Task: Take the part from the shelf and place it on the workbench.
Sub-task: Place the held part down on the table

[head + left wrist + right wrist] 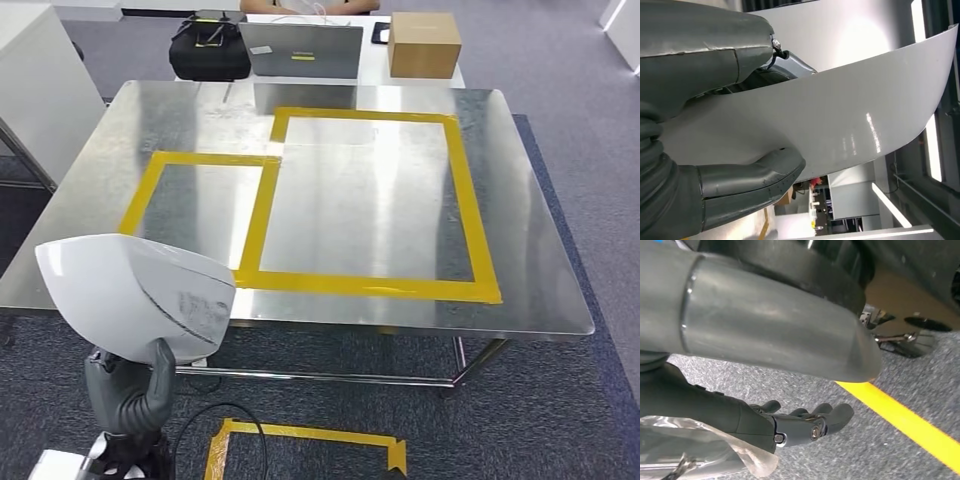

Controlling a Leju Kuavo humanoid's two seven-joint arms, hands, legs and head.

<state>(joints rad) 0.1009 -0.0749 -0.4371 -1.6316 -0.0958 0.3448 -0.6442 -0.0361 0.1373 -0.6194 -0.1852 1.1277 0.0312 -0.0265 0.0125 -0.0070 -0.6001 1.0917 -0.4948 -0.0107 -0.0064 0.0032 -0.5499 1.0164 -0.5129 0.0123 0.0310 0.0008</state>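
The part (136,295) is a curved white shell, and my left hand (130,392) grips it from below at the lower left of the head view, just short of the workbench's near edge. In the left wrist view the thumb (753,177) presses one face of the pale part (851,107) while the fingers (708,52) lie across the other face. The steel workbench (528,250) carries two yellow tape rectangles (260,215). My right hand (806,422) hangs over grey carpet with its fingers loosely extended and nothing in it.
Behind the workbench a white table holds a black bag (210,48), a laptop (302,50) and a cardboard box (424,44); a person sits there. A white cabinet (38,90) stands at the left. Yellow tape (302,435) and a black cable (226,415) lie on the floor.
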